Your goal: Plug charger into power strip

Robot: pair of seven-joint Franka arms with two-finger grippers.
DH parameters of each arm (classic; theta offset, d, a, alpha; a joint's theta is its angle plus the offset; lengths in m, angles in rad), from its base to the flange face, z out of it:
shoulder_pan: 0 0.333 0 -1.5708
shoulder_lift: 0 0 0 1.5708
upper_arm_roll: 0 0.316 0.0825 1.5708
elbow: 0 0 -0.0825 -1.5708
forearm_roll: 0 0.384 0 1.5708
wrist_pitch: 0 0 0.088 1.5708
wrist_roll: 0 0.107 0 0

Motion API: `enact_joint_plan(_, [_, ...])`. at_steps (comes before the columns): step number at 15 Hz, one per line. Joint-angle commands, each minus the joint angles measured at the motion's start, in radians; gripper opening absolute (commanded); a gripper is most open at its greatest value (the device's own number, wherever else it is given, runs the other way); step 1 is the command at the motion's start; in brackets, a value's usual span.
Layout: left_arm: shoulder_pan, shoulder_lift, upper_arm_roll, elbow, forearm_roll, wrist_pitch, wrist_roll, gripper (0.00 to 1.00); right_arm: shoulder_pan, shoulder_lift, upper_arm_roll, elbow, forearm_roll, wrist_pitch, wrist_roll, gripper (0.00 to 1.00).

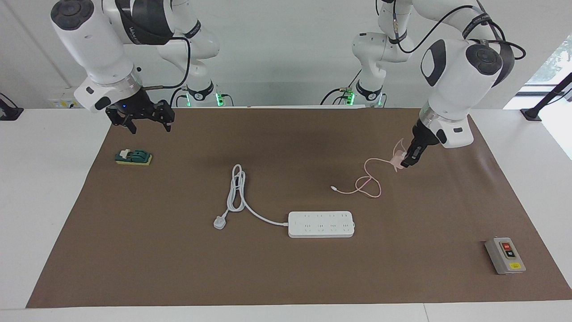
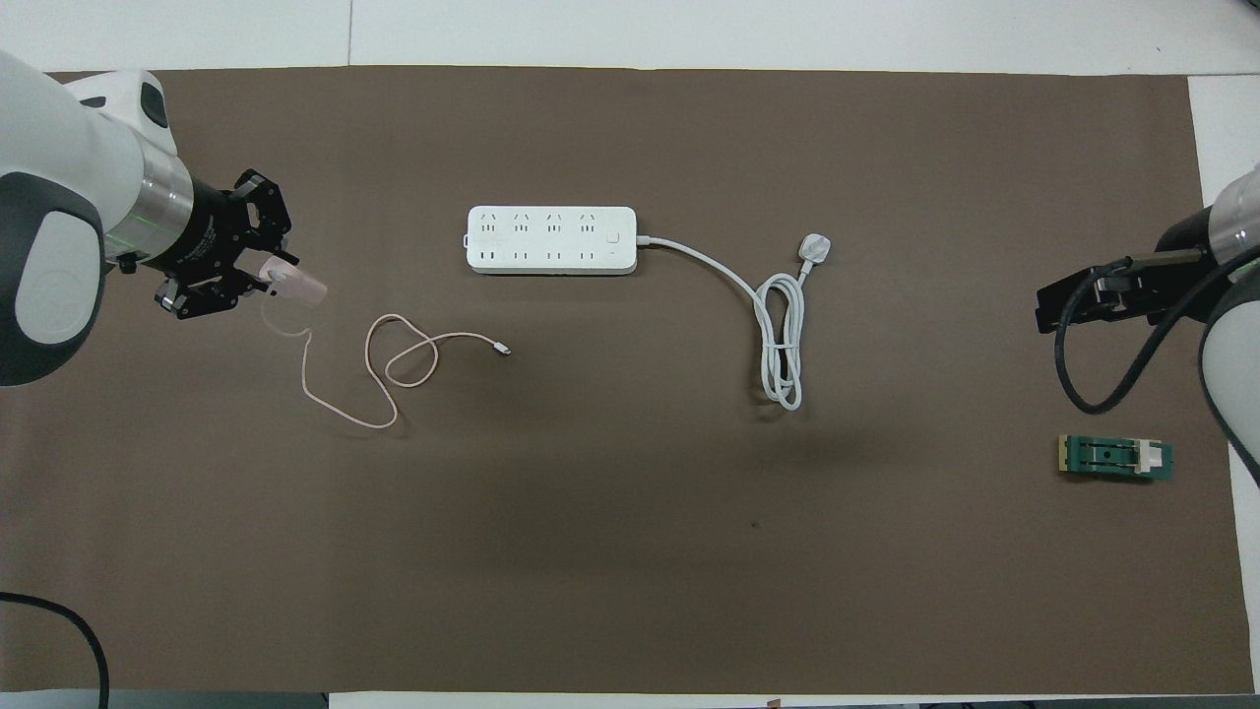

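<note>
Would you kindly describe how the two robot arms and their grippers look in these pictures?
Both arms are glossy white, rounded segments with dark grey round joint caps and black bands. Black cables loop along the outside of each. The left gripper and right gripper are black, two-fingered, with splayed linkages. Green lights glow at both bases.
</note>
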Motion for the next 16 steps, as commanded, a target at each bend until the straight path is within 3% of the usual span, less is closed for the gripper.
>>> enact_joint_plan(1, [-0.047, 0.15, 0.011, 0.164, -0.011, -0.005, -0.209, 0.0, -0.025, -0.013, -0.002, -0.019, -0.001, 0.019, -0.008, 1.0])
enact_joint_plan(8, [-0.134, 0.417, 0.039, 0.42, -0.002, 0.007, -0.494, 0.0, -0.086, 0.001, 0.004, -0.017, -0.003, 0.023, -0.011, 1.0])
enact_joint_plan(16, [-0.185, 0.413, 0.04, 0.302, 0.014, 0.135, -0.571, 0.0, -0.072, -0.004, 0.005, -0.019, -0.004, 0.012, -0.009, 1.0])
